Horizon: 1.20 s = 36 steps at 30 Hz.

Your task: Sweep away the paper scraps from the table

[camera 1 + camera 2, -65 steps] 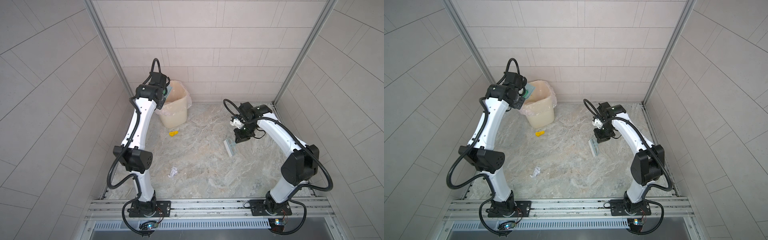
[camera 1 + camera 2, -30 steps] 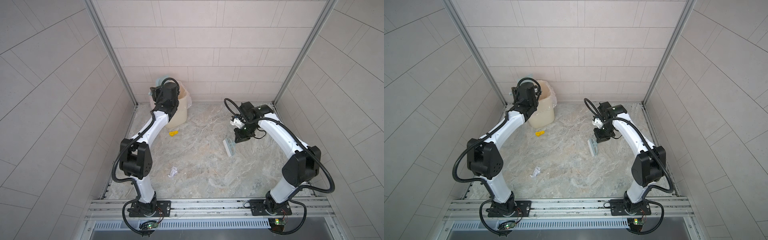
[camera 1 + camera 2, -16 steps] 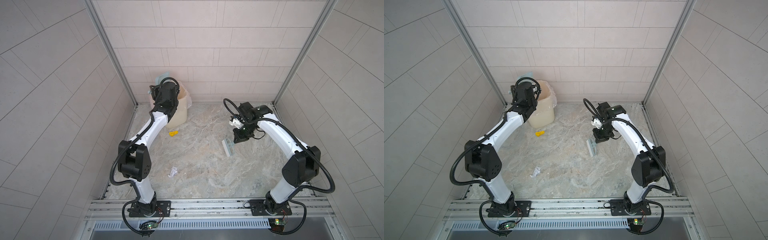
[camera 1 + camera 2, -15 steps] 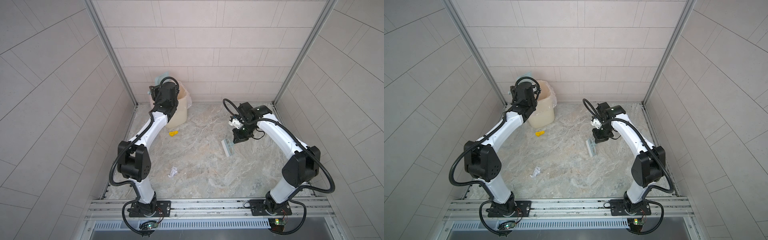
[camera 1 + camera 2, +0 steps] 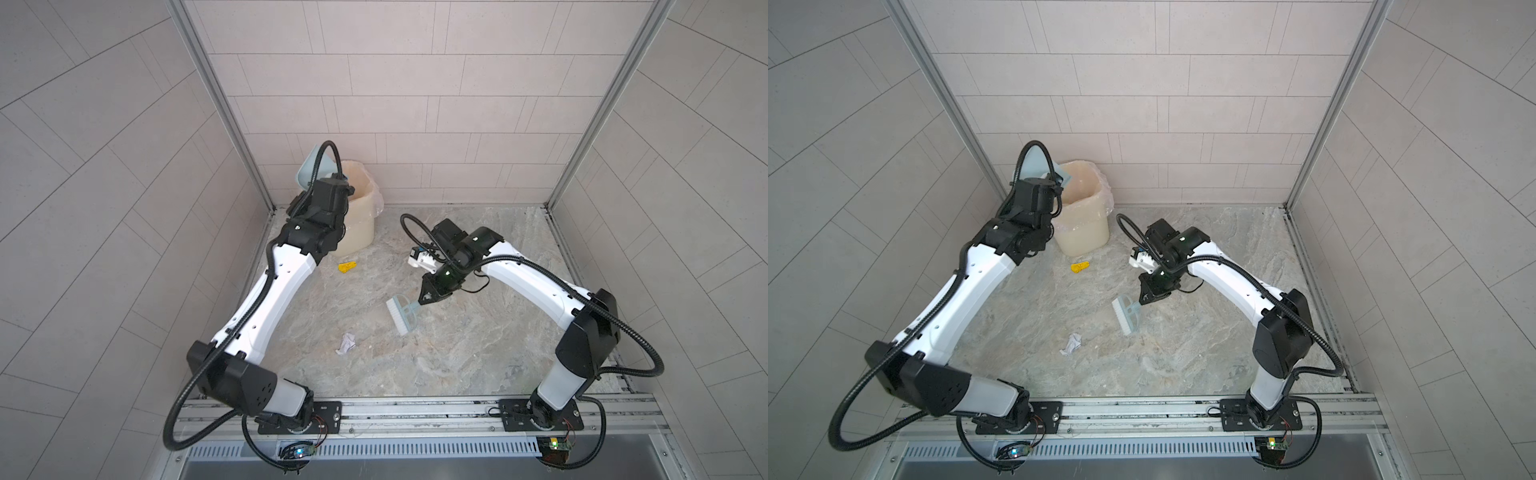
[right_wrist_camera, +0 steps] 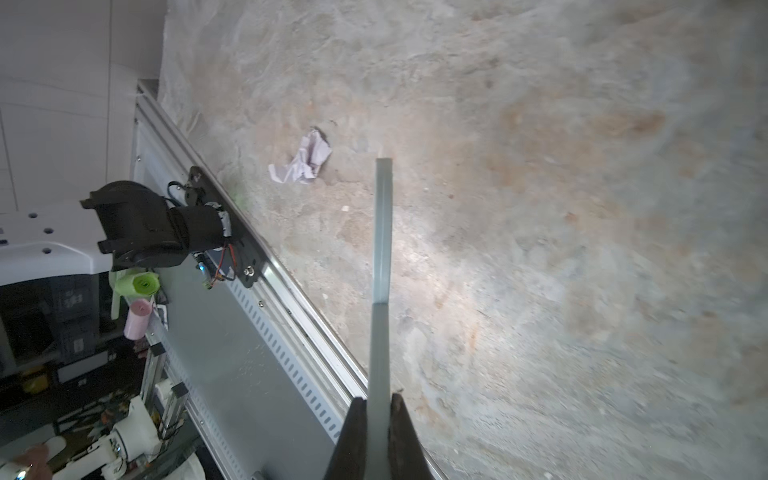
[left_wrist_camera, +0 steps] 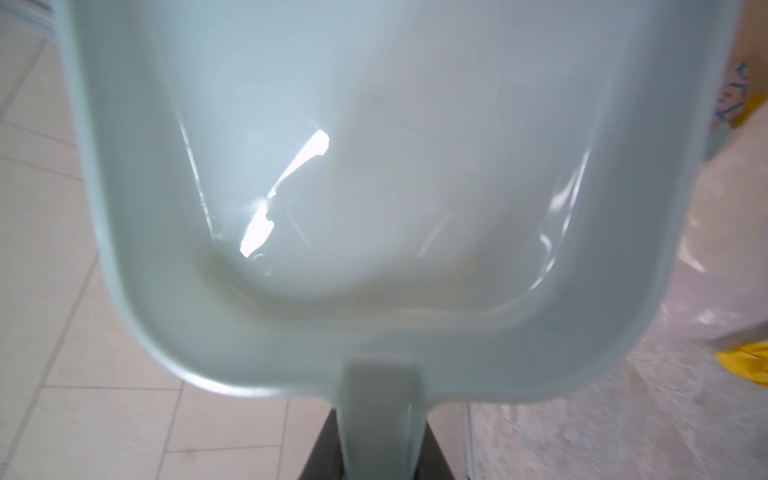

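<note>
In both top views 2 paper scraps lie on the table [image 5: 457,353]: a yellow paper scrap [image 5: 347,267] [image 5: 1080,267] just in front of the bin [image 5: 357,208] [image 5: 1084,232], and a white paper scrap [image 5: 345,344] [image 5: 1072,344] nearer the front rail, much closer to the left arm than to the right. The right gripper [image 5: 428,297] [image 5: 1144,297] points down toward the middle of the table, its jaws clamped tight on the thin handle of the hand brush [image 5: 401,313] [image 5: 1126,313]. The brush head is low over the stone; whether the bristles touch it cannot be told. The white scrap lies apart from that brush head, to its left and nearer the front; the yellow one is well apart, toward the bin. The right wrist view shows the same grip [image 6: 378,405], with the brush handle [image 6: 382,232] running out from the jaws and the white scrap [image 6: 302,164] off to one side near its tip. In the left wrist view the left gripper [image 7: 380,436] is closed narrowly on the handle of the pale blue dustpan [image 7: 374,166], which is raised and tilted at the bin's far left rim [image 5: 309,168] [image 5: 1034,166]. The yellow scrap [image 7: 748,365] lies on the table below that gripper, beside the bin's base.
</note>
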Tool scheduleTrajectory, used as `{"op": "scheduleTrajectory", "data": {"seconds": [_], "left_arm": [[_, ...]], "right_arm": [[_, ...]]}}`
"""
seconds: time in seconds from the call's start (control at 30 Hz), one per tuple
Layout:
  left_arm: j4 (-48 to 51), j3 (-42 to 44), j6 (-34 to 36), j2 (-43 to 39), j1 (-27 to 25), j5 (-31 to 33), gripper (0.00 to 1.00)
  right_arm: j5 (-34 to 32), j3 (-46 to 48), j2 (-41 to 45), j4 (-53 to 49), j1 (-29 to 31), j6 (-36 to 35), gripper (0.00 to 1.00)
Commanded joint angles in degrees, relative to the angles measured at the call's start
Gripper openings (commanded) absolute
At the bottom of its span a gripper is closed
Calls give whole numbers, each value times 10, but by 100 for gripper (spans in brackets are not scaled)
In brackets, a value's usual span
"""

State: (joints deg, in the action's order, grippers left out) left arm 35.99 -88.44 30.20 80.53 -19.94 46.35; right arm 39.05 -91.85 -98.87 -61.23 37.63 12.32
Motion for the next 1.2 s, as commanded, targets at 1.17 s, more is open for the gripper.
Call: {"op": "scheduleTrajectory", "data": {"seconds": [1.17], "left_arm": [[147, 216, -303, -165, 61, -207, 0]], "right_arm": [[25, -256, -296, 14, 137, 56, 0]]}}
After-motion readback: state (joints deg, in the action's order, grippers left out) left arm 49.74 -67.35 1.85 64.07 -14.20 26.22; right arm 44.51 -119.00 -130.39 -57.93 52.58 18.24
